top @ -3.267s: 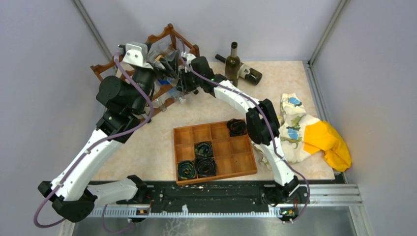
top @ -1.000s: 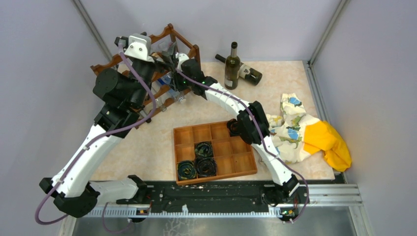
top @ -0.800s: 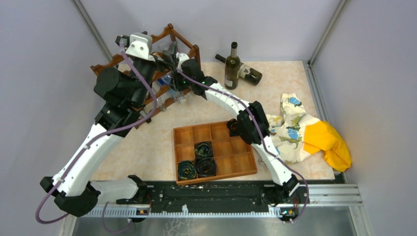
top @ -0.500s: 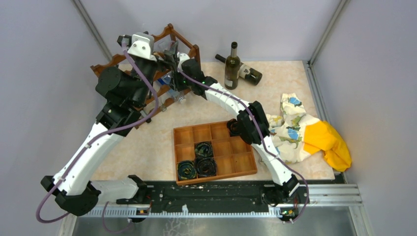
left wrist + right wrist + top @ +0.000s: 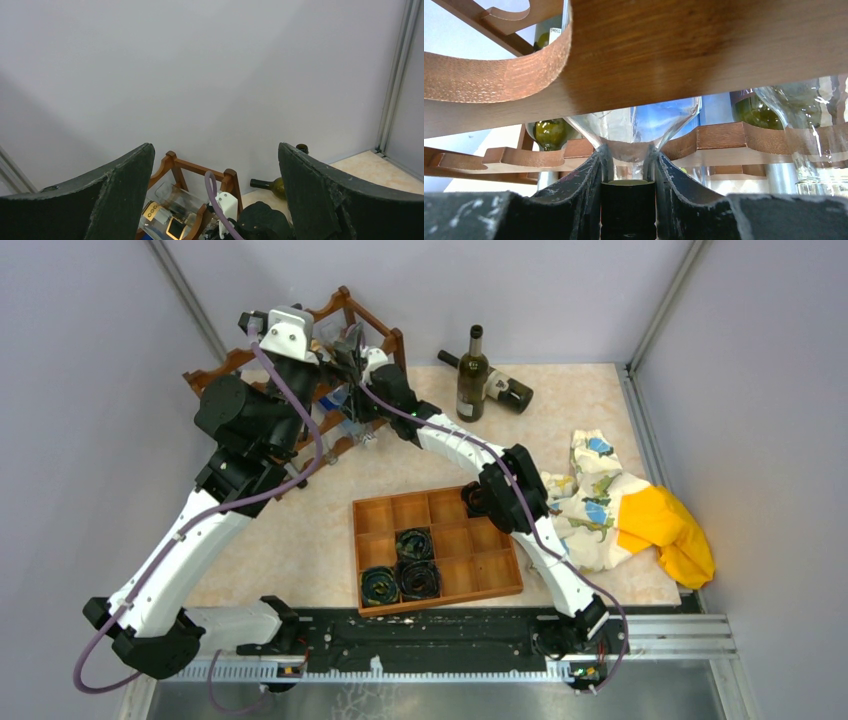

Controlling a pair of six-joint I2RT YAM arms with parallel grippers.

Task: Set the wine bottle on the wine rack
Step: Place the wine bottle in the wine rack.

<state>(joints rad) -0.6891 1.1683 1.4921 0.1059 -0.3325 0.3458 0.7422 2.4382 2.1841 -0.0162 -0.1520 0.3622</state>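
The wine rack (image 5: 372, 317), dark reddish-brown wood with wavy rails, stands at the back left against the wall. A clear glass wine bottle (image 5: 659, 117) lies in it, its shoulder behind a scalloped rail (image 5: 704, 45). My right gripper (image 5: 629, 160) is shut on that bottle's neck, just above its black cap (image 5: 628, 205). In the top view the right gripper (image 5: 352, 348) reaches into the rack's upper part. My left gripper (image 5: 214, 147) hangs open above the rack (image 5: 192, 165), facing the wall, holding nothing. The clear bottle (image 5: 172, 210) shows below it.
Green bottles (image 5: 549, 132) lie in the rack. One dark bottle stands (image 5: 472, 375) and another lies (image 5: 505, 390) at the back centre. An orange-brown compartment tray (image 5: 495, 575) holds dark rolls. A patterned cloth (image 5: 600, 500) and a yellow cloth (image 5: 680, 535) lie right.
Since the earliest frame my right gripper has shifted the clear bottle slightly in the rack, and my left gripper has stayed above it. Over the last second both barely move.
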